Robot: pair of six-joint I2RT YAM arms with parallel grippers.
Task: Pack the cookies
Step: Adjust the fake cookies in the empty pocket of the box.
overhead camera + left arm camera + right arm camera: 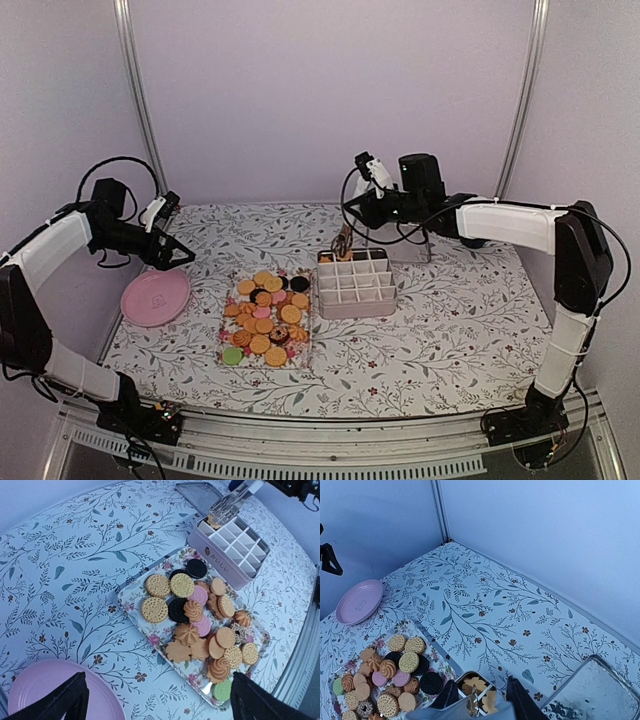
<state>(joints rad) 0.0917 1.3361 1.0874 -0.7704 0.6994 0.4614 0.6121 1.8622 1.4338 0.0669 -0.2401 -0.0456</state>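
Note:
Several cookies (265,310) (195,615) (390,675), mostly orange-tan with a few black, pink and one green, lie heaped on a floral tray (131,594). A white divided box (357,285) (216,556) stands just right of the tray. My right gripper (352,226) (480,681) is shut on grey tongs (230,502) (470,711). The tong tips hang over the box's far-left corner cell, where leaf-shaped cookies (472,685) lie. Whether the tips pinch a cookie I cannot tell. My left gripper (180,257) (158,676) hangs open and holds nothing, between the pink plate and the tray.
A pink plate (155,297) (45,690) (359,601) lies left of the tray. A metal tin lid (195,492) (592,690) rests behind the box. Purple walls close in the flowered tablecloth at the back and sides.

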